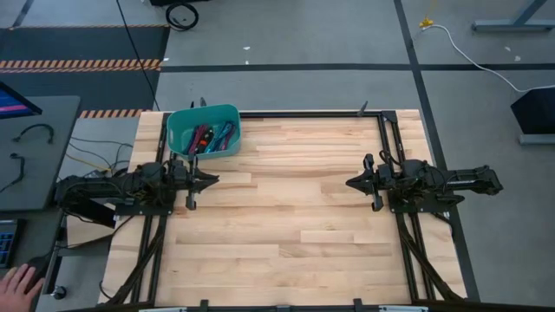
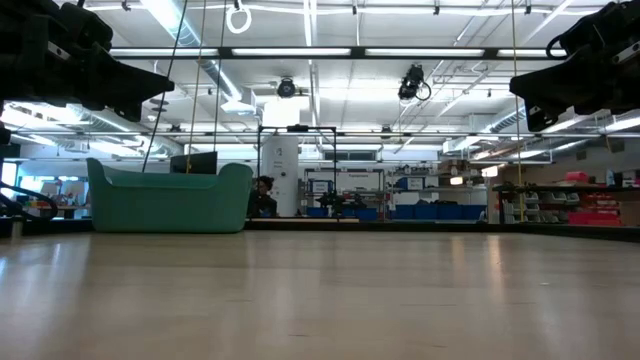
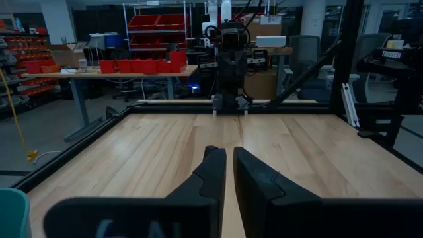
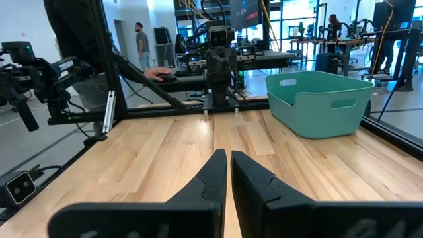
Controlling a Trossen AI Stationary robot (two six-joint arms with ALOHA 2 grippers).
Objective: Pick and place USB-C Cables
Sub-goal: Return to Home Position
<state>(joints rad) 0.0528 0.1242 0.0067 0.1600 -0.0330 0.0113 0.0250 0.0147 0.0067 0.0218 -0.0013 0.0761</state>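
Several USB-C cables, in teal, red and dark colours, lie piled inside the teal bin at the table's far left. My left gripper hovers above the wood just near of the bin, fingers shut, holding nothing; in its wrist view the shut fingers point across the table. My right gripper hovers at the table's right side, also shut and holding nothing. In the low view the bin stands on the table and its wall hides the cables.
A black frame runs along the table's far and side edges. Bare wood lies between the two grippers. A person's hand shows at the near left, off the table. A white cable lies on the floor beyond.
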